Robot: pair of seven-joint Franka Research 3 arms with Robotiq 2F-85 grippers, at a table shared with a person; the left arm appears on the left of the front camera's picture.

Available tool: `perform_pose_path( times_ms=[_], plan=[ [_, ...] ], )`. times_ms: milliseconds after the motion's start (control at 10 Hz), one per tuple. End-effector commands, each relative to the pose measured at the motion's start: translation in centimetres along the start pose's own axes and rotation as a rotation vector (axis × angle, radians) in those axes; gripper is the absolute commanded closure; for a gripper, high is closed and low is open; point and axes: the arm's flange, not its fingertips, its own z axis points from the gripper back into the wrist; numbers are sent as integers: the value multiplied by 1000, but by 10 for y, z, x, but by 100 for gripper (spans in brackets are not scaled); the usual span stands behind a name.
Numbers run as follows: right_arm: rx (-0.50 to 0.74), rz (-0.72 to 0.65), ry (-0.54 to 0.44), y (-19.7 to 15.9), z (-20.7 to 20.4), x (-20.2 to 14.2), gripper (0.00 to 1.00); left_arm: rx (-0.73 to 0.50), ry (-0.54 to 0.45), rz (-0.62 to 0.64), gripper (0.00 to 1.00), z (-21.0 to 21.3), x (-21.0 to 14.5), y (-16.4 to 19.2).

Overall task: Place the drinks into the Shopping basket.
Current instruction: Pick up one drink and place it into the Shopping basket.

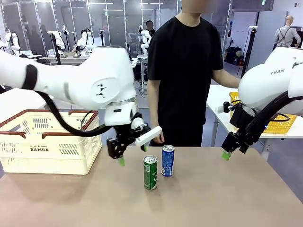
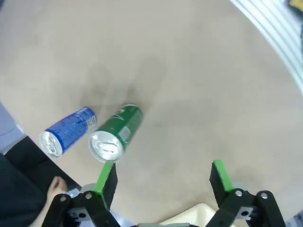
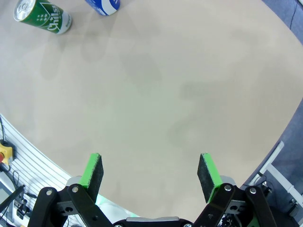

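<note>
My left gripper (image 2: 162,176) is spread wide; one finger clipping the green can (image 2: 118,130) just ahead could topple it into the blue can (image 2: 70,128).

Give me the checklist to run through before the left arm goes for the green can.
1. Left gripper ready: ok, its jaws stand wide open above the table, nothing between them.
2. Green can graspable: ok, it stands upright on the table.
3. Room around it: cannot tell, the blue can stands close beside it, also upright.
4. Person's hand out of the way: not ok, it is at the table edge near both cans.
5. Shopping basket ready: ok, it sits on the table at the robot's left, top open.
6. Right gripper clear: ok, open, well away from the cans.
</note>
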Motion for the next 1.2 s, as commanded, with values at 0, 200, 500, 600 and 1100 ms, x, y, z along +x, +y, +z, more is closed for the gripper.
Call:
perform_pose_path(
  times_ms=[0,200,500,600,1100],
  plan=[
    [-6,8,8,-2,1,-1,0,-39,27,-7,0,0,1,39],
    [-6,8,8,-2,1,-1,0,-47,17,-15,0,-7,6,62],
    [-6,8,8,-2,1,-1,0,-49,-3,-17,0,-18,5,78],
    [-6,8,8,-2,1,-1,0,-49,11,-21,0,-20,6,80],
    [-6,8,8,-2,1,-1,0,-32,-17,-38,0,-24,2,76]
  ],
)
